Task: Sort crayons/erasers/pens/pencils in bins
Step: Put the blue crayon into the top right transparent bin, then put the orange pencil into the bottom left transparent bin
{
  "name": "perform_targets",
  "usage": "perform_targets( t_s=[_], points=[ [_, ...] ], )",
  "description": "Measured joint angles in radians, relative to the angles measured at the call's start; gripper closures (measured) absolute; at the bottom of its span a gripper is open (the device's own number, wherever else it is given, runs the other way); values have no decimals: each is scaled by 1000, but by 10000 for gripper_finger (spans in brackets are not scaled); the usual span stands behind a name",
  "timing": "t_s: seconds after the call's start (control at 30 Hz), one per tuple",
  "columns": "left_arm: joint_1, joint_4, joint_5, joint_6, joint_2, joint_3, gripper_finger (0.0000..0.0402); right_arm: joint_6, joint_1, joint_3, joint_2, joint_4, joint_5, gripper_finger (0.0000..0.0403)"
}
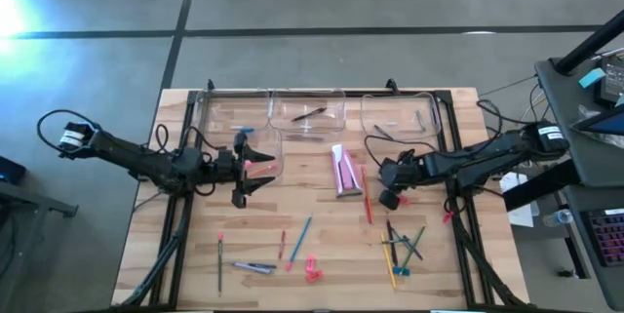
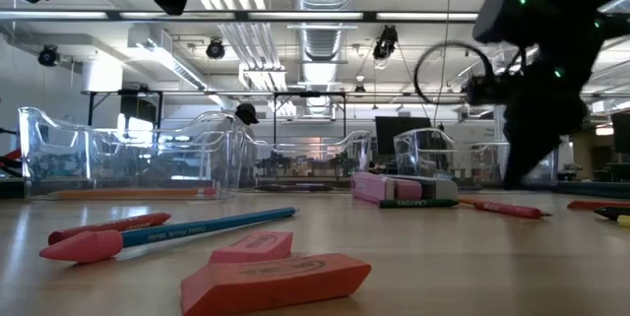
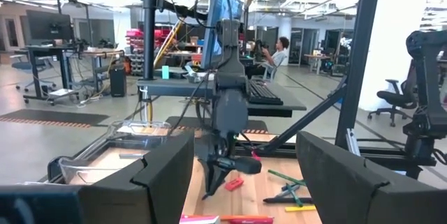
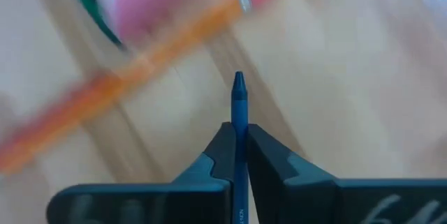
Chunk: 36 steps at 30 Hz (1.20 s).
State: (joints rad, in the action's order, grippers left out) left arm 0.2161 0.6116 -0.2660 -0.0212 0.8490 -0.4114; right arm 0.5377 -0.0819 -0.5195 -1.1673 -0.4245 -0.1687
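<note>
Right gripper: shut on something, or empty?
Shut on a blue crayon: the right gripper fingers pinch it, tip poking out.

One camera looks straight down on the pale wooden slatted table point(image 1: 322, 225); another sits level at its surface; each wrist camera peers forward, the right one close; all share the table.

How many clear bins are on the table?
4: three in a row along the far edge, left, middle, right; the fourth at the left gripper.
</note>
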Motion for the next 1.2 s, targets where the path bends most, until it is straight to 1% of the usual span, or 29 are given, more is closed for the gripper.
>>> perform_targets(
  t_s=[0.17,0.23,0.33,0.4,0.47,0.6,0.67,0.8,0.87,0.97,1.1,1.2],
  points=[
    [0,-20,0,-19,0,1,165,-85,1,-92,19,-9,-49,390],
    [0,-23,1,-25,0,2,165,-123,7,-146,30,-36,-115,390],
    [1,-22,1,-25,0,2,165,-190,35,-231,39,-80,-268,390],
    [1,-23,1,-26,0,2,165,-248,75,-276,42,-82,-360,390],
    [1,-23,1,-27,0,2,165,-305,146,-315,46,-86,-390,390],
    [7,-24,4,-29,0,2,165,-356,315,-347,46,-105,-368,390],
    [10,-24,5,-29,0,2,165,-373,395,-354,46,-101,-334,390],
    [15,-27,6,-29,0,3,165,-386,528,-349,47,-72,-183,383],
    [15,-28,8,-29,0,3,165,-370,572,-345,47,-75,-126,362],
    [15,-28,8,-27,0,3,165,-364,600,-344,47,-75,-100,312],
    [15,-29,9,-26,0,3,165,-329,602,-360,52,-101,-99,248],
    [15,-30,9,-26,0,3,165,-290,570,-396,61,-160,-88,220]
  ],
)
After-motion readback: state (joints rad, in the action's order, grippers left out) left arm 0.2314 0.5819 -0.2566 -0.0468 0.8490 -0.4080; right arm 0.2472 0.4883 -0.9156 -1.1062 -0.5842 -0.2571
